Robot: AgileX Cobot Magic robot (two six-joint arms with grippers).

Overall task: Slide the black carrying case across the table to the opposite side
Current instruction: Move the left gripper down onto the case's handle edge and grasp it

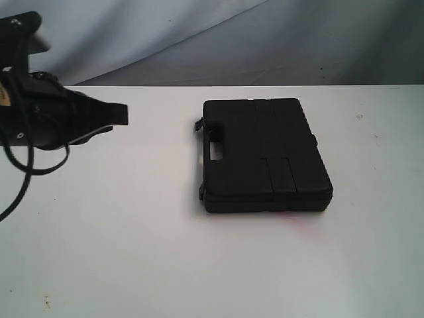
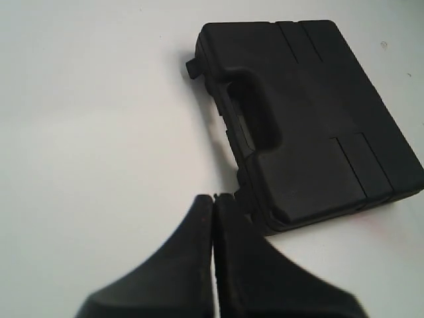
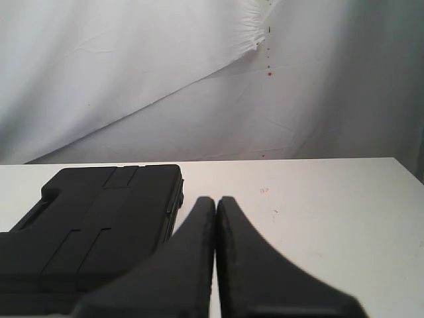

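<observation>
On the left, our left gripper (image 1: pixel 120 115) hangs over the table (image 1: pixel 132 238) with its jaws pressed together and holding nothing; in its wrist view the fingertips (image 2: pixel 202 207) point toward the near corner of the case (image 1: pixel 265 156) but stand apart from it. The case lies flat a little right of the table's middle, lid up, with its handle (image 1: pixel 216 150) and a small latch tab (image 1: pixel 198 123) on the long edge facing our left gripper. We judge the push has not begun. To do it well, we should bring the closed tips down low and meet that long edge near its middle, at the solid wall beside the handle cut-out, not at a corner, since a corner push would likely spin the case instead of sliding it. We should also stay off the latch tab and push slowly and straight. Further right, a faint red smear (image 1: pixel 296 216) marks the table by the case's front edge. Our right gripper (image 3: pixel 216 201) is outside the exterior view; its jaws are pressed together and empty, and we cannot tell whether it blocks the path.
</observation>
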